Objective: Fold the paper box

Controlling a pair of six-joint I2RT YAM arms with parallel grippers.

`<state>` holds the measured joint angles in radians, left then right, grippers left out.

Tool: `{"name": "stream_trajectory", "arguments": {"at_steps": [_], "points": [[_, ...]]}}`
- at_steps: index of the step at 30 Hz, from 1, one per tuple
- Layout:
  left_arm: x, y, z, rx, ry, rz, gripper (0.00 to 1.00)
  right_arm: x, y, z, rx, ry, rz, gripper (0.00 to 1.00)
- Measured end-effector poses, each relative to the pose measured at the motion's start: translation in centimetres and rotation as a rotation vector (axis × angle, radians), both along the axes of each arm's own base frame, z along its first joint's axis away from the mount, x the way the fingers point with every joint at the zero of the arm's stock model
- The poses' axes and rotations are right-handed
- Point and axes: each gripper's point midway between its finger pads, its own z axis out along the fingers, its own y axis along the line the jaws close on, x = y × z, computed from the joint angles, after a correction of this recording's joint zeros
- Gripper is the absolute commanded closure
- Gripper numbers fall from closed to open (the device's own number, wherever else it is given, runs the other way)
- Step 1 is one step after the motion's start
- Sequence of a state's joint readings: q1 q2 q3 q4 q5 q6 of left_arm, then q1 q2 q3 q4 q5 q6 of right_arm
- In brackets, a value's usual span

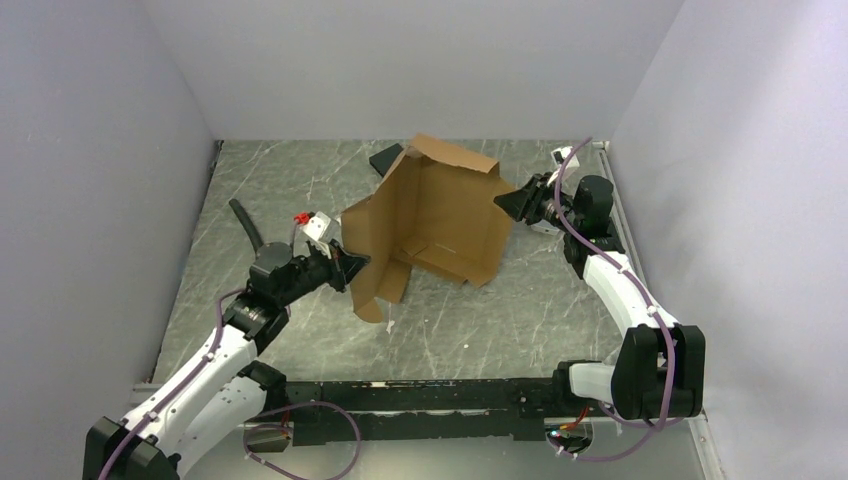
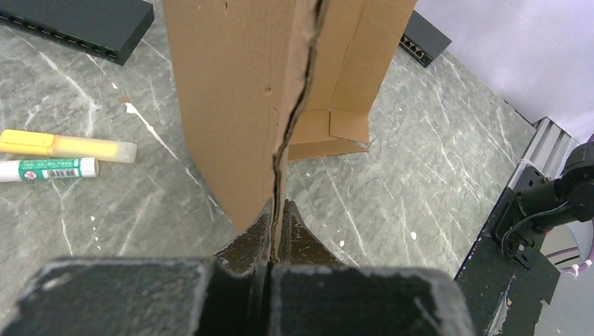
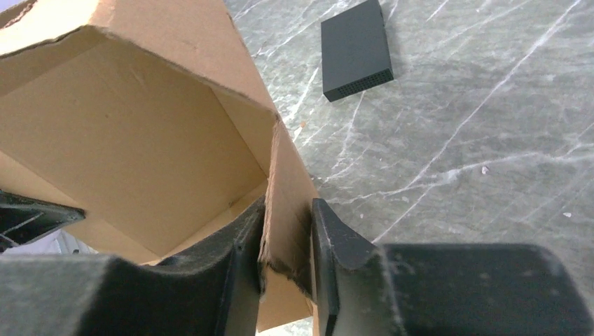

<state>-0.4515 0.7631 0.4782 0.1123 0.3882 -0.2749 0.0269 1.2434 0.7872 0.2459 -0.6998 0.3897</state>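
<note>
The paper box (image 1: 430,220) stands half-erected near the middle of the desk (image 1: 500,320), well apart from both arm bases. It is tipped so that its open side is turned towards the overhead camera, and a loose flap hangs down at its near left corner. It is gripped from the left side only, by judgement so that the walls are steadied upright while the remaining flaps are brought in.

The left tool (image 2: 277,224) is closed on the edge of a single wall, with one cardboard layer pinched. The right tool (image 3: 287,217) is set astride the opposite wall and is partly open, not clamped on the cardboard.

Nothing is seen inside the box, only bare brown panels. A black slab (image 3: 355,49) lies on the desk beyond the box, apart from it. A yellow marker (image 2: 66,145) and a white pen (image 2: 45,169) lie side by side near the left wall.
</note>
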Motion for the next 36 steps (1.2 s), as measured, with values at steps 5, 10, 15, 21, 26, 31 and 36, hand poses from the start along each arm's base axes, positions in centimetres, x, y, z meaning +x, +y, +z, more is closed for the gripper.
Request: {"name": "stream_trajectory", "arguments": {"at_steps": [5, 10, 15, 21, 26, 31, 36], "points": [[-0.1, -0.1, 0.0, -0.005, -0.005, -0.007, 1.0, -0.3, 0.0, 0.5, 0.025, 0.0, 0.021, 0.56], [-0.2, -0.2, 0.0, -0.009, -0.015, -0.012, 1.0, -0.3, -1.2, 1.0, 0.045, -0.003, 0.006, 0.48], [-0.3, -0.4, -0.1, -0.002, -0.019, -0.021, 1.0, -0.6, -1.5, 1.7, 0.054, -0.017, 0.021, 0.46], [-0.4, -0.5, -0.1, 0.016, -0.035, -0.034, 1.0, -1.7, -0.6, 2.2, 0.042, -0.057, 0.118, 0.46], [-0.5, -0.6, 0.1, 0.03, -0.037, -0.042, 1.0, -2.3, 0.0, 2.2, -0.029, -0.119, 0.194, 0.54], [-0.7, -0.7, 0.4, 0.034, -0.036, -0.052, 1.0, -2.2, 0.6, 1.1, -0.116, -0.156, 0.203, 0.76], [-1.0, -1.2, 0.8, 0.037, -0.033, -0.087, 1.0, -1.5, 1.5, -0.1, -0.207, -0.167, 0.168, 0.96]]}}
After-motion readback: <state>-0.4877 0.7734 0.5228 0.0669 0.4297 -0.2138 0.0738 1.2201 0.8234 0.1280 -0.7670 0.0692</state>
